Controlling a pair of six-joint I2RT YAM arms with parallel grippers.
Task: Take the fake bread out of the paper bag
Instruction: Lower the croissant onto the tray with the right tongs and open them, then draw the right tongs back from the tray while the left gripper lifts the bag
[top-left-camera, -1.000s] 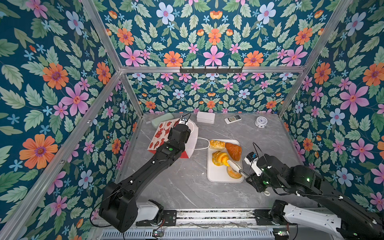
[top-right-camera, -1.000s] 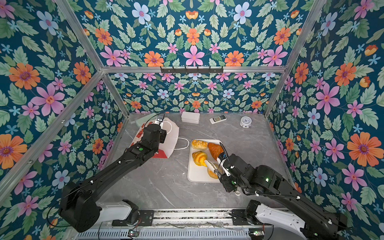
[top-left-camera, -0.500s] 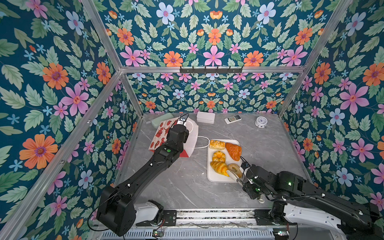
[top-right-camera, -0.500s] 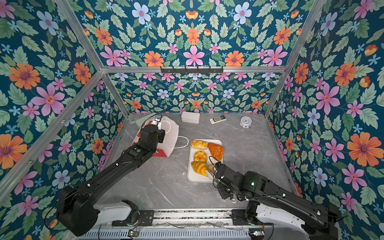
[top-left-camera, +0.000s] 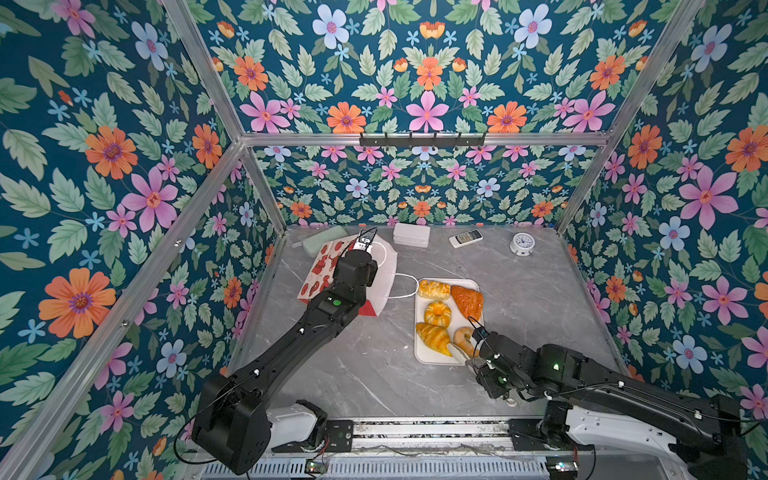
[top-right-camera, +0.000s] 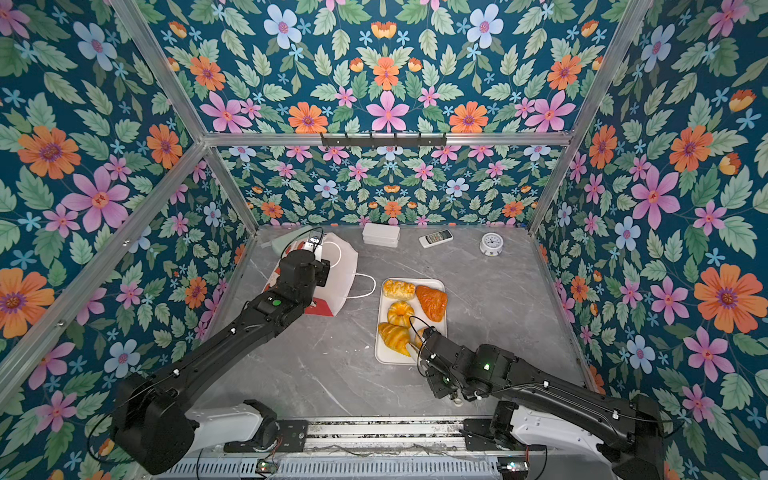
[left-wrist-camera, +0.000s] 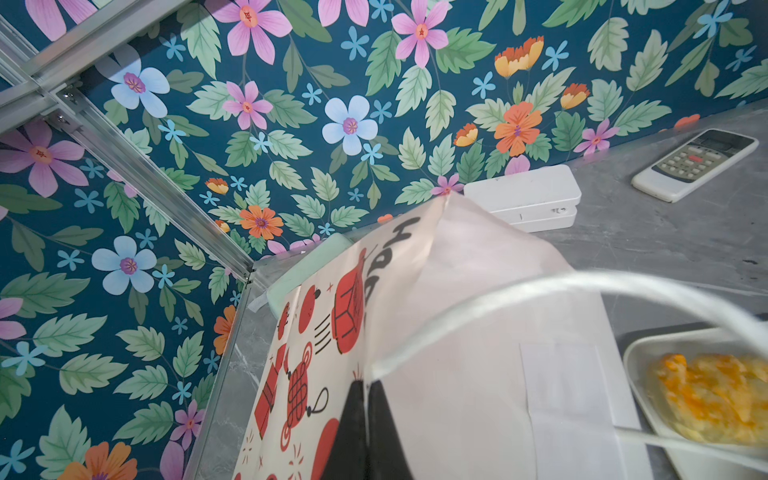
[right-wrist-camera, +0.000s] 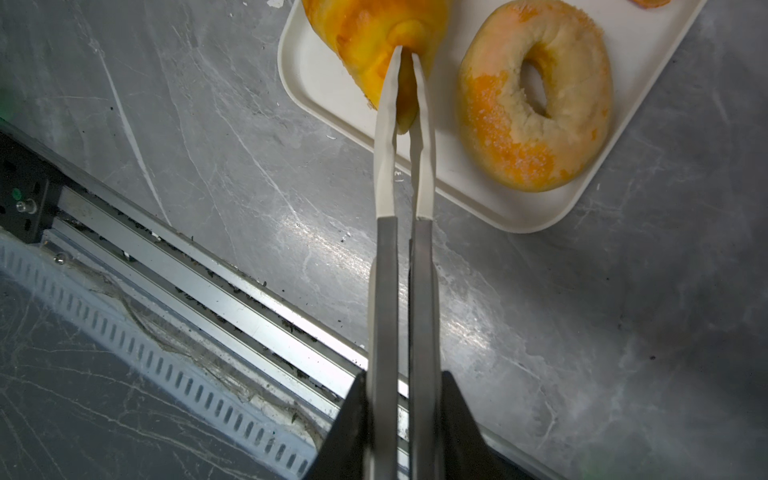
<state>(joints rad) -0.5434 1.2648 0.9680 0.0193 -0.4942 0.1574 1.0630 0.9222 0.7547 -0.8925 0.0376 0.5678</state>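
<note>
The paper bag (top-left-camera: 384, 274) lies on its side at the back left, white with red prints. My left gripper (top-left-camera: 365, 248) is shut on its rim beside a cord handle (left-wrist-camera: 540, 286); in the left wrist view the black fingertips (left-wrist-camera: 353, 415) pinch the paper. All the fake bread lies on a white tray (top-left-camera: 424, 360): roll (top-left-camera: 433, 289), turnover (top-left-camera: 468, 301), fluted bun (top-left-camera: 437, 312), croissant (top-left-camera: 432, 338) and bagel (top-left-camera: 462, 337). My right gripper (right-wrist-camera: 405, 382) is shut on metal tongs (right-wrist-camera: 386, 166), whose white tips straddle the croissant's near end (right-wrist-camera: 374, 37).
Along the back wall stand a white box (top-left-camera: 411, 235), a remote (top-left-camera: 465, 238), a small clock (top-left-camera: 520, 243) and a pale green block (top-left-camera: 324, 245) behind the bag. The metal base rail (top-left-camera: 415, 428) runs along the front edge.
The right arm brought the croissant down from above the tray onto it and drew back toward the front edge. The left arm and bag barely moved.
</note>
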